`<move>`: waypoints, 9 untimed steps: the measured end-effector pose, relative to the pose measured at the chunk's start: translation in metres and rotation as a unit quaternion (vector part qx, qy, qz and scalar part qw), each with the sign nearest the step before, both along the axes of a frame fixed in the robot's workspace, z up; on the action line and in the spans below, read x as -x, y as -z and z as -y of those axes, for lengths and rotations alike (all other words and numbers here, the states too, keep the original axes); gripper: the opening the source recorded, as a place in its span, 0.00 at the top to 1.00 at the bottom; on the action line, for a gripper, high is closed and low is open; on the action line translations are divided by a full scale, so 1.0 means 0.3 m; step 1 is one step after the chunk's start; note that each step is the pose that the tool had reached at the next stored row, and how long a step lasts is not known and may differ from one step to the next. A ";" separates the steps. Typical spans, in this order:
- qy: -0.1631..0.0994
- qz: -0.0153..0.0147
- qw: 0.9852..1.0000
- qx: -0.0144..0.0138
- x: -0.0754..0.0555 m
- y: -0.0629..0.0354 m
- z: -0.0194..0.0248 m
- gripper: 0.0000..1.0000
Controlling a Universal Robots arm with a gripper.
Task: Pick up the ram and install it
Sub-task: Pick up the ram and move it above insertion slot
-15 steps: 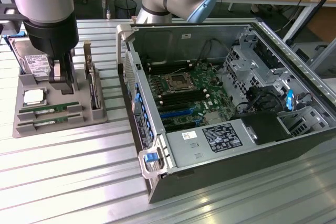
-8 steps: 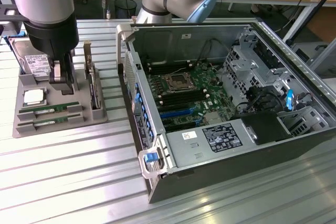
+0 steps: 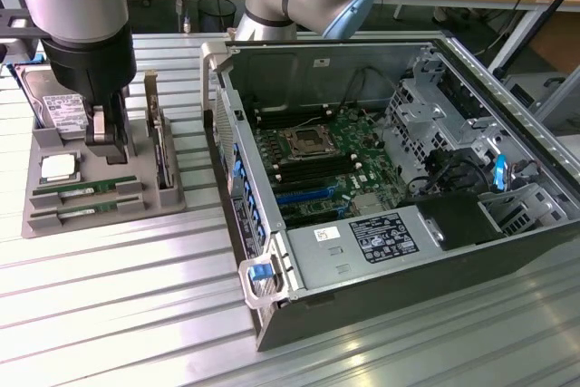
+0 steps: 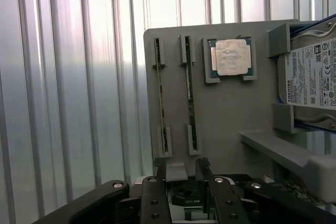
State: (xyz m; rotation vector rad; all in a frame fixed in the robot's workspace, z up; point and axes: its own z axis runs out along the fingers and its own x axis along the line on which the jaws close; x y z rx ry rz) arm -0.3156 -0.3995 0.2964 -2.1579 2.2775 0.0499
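As I read it from here, end effector (image 3: pixel 107 138): fingers apart, empty, hanging over the tray (image 3: pixel 41 224) between hard drive (image 3: pixel 56 108) and expansion card (image 3: pixel 159 147).
ram (image 3: pixel 86 187): on edge in a tray slot, second stick (image 3: pixel 86 210) just beside it, untouched.
handling (my judgement): light, stiff, thin; chips and contacts fragile.
hold: pinch the flat faces mid-length, along the upper edge.

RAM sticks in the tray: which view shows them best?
Wrist view: the two RAM sticks run full length, standing on edge in slots of the grey tray, nothing covering them. The exterior view shows them at a slant, green faces showing, next to the CPU.
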 end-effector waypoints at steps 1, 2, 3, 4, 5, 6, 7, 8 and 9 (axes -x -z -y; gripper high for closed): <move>0.000 0.000 1.000 0.000 0.000 0.003 0.001 0.64; 0.000 0.000 1.000 0.000 0.000 0.005 0.001 0.64; 0.000 0.000 1.000 0.000 0.000 0.006 0.001 0.64; 0.000 0.000 1.000 0.000 0.000 0.008 0.001 0.64; 0.000 0.000 1.000 0.000 0.000 0.009 0.001 0.64; 0.000 0.000 1.000 0.000 0.000 0.010 0.001 0.64; 0.000 0.000 1.000 -0.001 0.000 0.011 0.001 0.64; 0.000 0.000 1.000 -0.001 0.000 0.013 0.001 0.64; 0.000 0.000 1.000 -0.001 0.000 0.014 0.001 0.64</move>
